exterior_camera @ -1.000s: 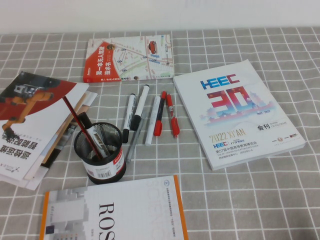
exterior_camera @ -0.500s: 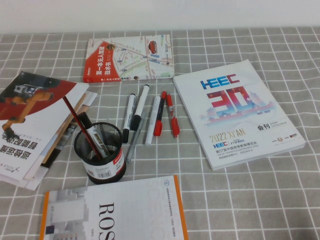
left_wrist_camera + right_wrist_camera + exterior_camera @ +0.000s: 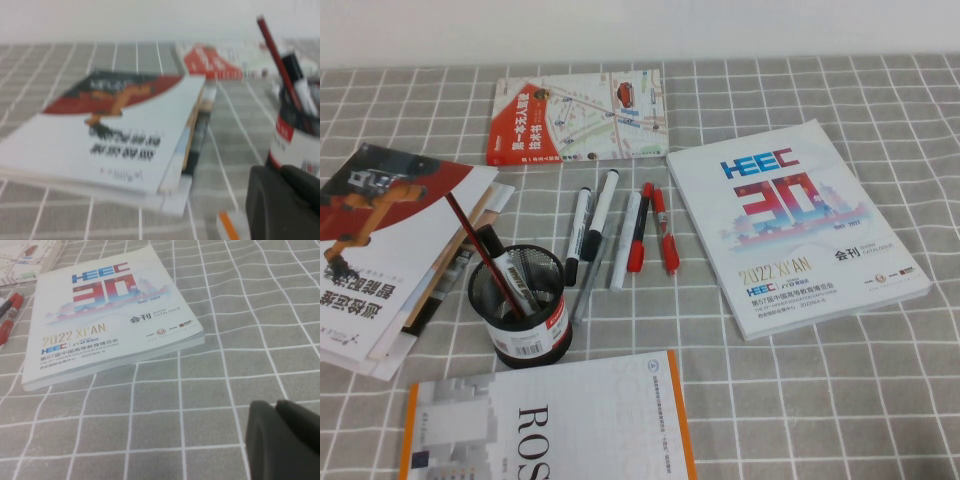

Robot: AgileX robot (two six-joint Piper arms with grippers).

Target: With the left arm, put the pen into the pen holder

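Observation:
The pen holder, a black mesh cup with a barcode label, stands left of centre in the high view. The pen, a white printed marker with black ends, leans inside it beside a thin dark-red stick. Only a dark bit of my right arm shows in the high view. In the left wrist view my left gripper is shut and empty, low over the cloth close to the holder, where the pen shows. My right gripper is shut and empty over bare cloth, near the catalogue.
Two black-capped markers, a white pen and red-capped pens lie right of the holder. A map book lies at the back, a HEEC catalogue on the right, stacked brochures on the left, a ROS book in front.

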